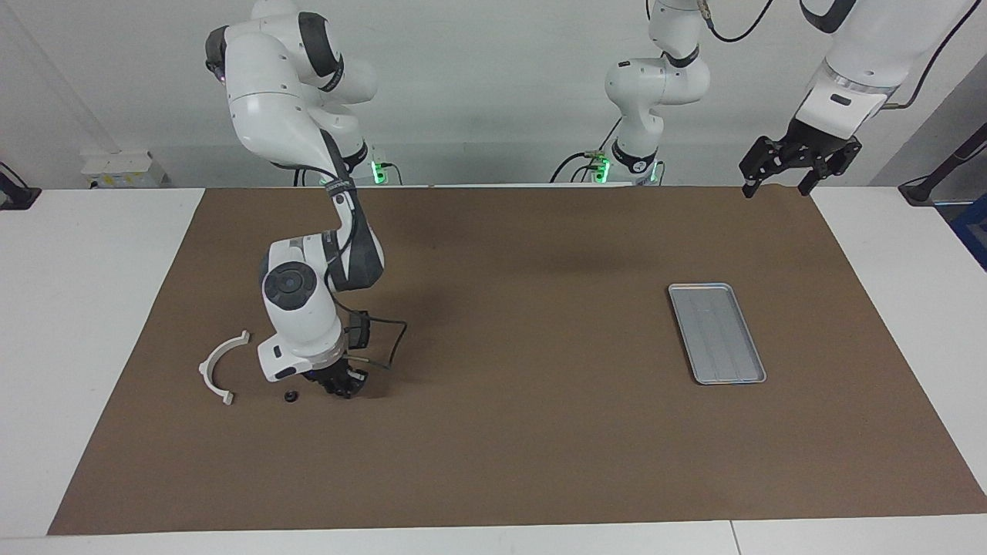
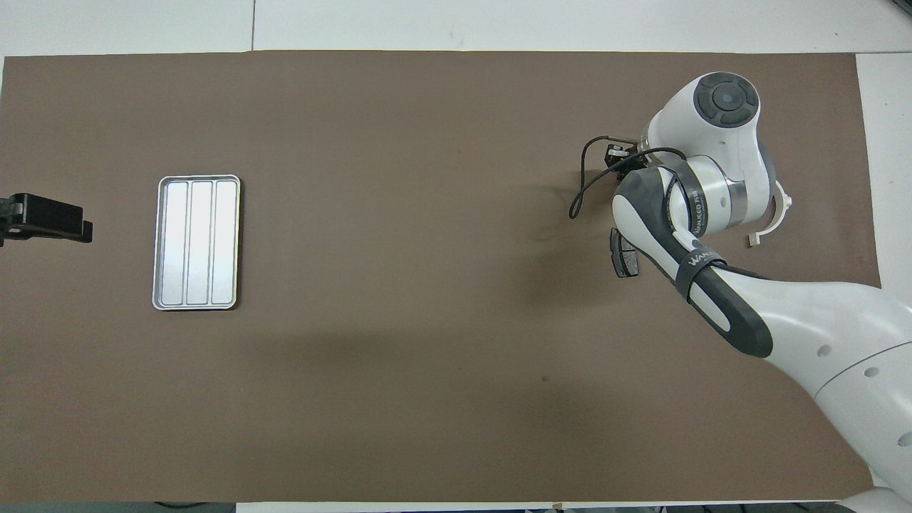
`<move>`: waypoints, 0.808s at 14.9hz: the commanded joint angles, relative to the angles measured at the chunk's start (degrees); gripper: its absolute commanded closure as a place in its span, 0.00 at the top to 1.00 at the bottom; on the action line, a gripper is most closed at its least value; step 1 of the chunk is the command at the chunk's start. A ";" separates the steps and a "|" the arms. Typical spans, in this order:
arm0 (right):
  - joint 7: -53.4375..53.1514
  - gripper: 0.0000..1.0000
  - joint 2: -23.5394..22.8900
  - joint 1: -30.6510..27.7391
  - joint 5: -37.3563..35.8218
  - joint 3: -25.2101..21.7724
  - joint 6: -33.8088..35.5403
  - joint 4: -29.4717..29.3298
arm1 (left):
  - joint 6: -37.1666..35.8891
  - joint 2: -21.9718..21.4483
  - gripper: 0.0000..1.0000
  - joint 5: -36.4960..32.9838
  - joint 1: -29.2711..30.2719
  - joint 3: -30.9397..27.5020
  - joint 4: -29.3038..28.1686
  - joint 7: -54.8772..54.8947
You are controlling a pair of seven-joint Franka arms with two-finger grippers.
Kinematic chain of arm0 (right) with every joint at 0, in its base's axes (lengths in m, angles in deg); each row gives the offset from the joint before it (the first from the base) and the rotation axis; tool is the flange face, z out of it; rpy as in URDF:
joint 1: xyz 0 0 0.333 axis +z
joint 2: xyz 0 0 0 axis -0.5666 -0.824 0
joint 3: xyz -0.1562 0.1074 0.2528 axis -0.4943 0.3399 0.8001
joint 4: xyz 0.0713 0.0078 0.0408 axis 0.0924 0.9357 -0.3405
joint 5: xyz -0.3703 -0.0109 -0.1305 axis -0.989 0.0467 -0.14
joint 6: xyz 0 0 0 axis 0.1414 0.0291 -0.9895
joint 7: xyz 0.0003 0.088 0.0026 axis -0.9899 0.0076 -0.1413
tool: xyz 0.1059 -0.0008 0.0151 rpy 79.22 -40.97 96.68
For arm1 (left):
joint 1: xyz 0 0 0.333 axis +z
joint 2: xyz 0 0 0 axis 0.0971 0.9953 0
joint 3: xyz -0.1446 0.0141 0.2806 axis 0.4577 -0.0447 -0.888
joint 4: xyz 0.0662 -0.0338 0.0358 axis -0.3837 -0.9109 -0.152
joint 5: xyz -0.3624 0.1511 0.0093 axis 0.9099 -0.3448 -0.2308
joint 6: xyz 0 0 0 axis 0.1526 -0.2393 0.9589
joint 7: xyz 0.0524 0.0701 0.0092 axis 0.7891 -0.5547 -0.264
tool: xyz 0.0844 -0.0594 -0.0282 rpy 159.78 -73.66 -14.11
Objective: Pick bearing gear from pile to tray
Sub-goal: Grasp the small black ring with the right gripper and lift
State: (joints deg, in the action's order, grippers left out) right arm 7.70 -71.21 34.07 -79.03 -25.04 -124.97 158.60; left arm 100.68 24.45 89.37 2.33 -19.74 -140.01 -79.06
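Observation:
My right gripper [image 1: 344,385] is down on the brown mat in the pile, its fingers drawn together on a small black round piece, the bearing gear, which they almost hide. Another small black round piece [image 1: 291,397] lies on the mat beside it, toward the white half-ring [image 1: 218,365]. In the overhead view the right arm covers that gripper. The silver tray [image 1: 716,333] [image 2: 196,242] lies toward the left arm's end of the table. My left gripper [image 1: 797,168] hangs open in the air over that end's mat edge and waits.
A dark grey brake-pad plate [image 2: 625,255] shows partly under the right arm in the overhead view. The white half-ring [image 2: 773,217] curves out from under the wrist there. A black cable [image 1: 389,351] loops from the right wrist.

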 commanded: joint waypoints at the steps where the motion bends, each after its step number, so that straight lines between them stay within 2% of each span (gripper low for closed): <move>1: -0.83 0.00 -1.17 -0.79 -0.76 0.56 -0.05 -0.06 | -0.68 -1.29 1.00 0.46 -0.01 -0.18 -1.06 -0.35; 3: -0.21 0.00 -0.64 -0.79 -1.37 0.56 2.66 -1.37 | -0.68 -1.29 1.00 0.46 -0.01 -0.18 -1.06 -0.35; 7: 5.05 0.00 1.02 0.17 -1.20 1.18 21.01 -12.61 | -0.68 -1.29 1.00 0.46 -0.01 -0.18 -1.06 -0.35; 10: 4.02 0.00 4.19 1.23 -0.24 5.99 30.60 -16.39 | -0.68 -1.29 1.00 0.46 -0.01 -0.18 -1.06 -0.35; 12: -4.55 0.00 4.72 2.02 2.47 8.90 34.91 -19.21 | -0.68 -1.29 1.00 0.46 -0.01 -0.18 -1.06 -0.35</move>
State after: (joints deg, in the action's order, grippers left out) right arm 9.04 -66.65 35.44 -78.28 -18.75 -93.83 142.00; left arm 100.68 24.45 89.37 2.33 -19.74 -140.01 -79.06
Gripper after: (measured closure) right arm 0.643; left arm 0.000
